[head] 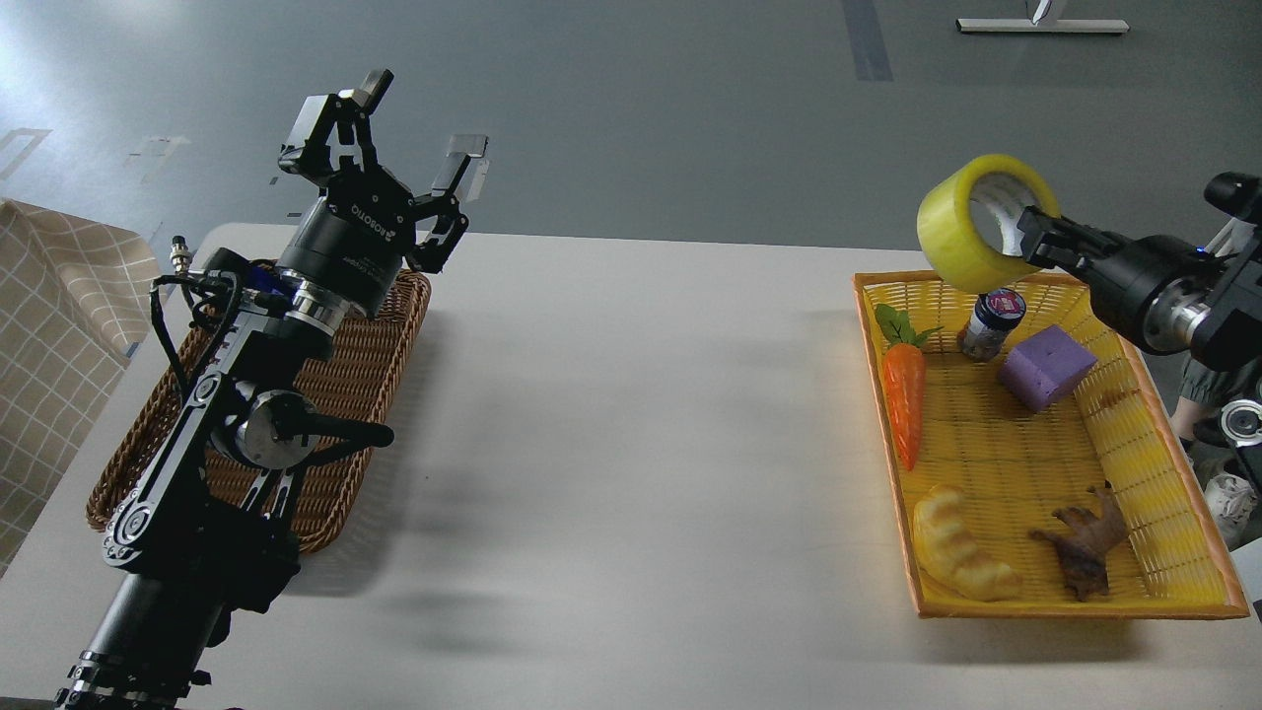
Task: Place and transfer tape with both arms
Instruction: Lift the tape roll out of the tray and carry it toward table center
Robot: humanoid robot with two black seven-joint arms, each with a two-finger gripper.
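Aloft near bench's right edge: right claw [1035,232] grips tape [971,222] above yellow basket [1173,552]. Left claw [419,123] gapes empty over wicker basket [380,365]. Likely next: carry tape to bench centre.

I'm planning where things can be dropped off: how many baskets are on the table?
2. A brown wicker basket sits at the table's left edge, partly behind the left arm; a yellow basket holding toys sits at the right edge. No others visible.
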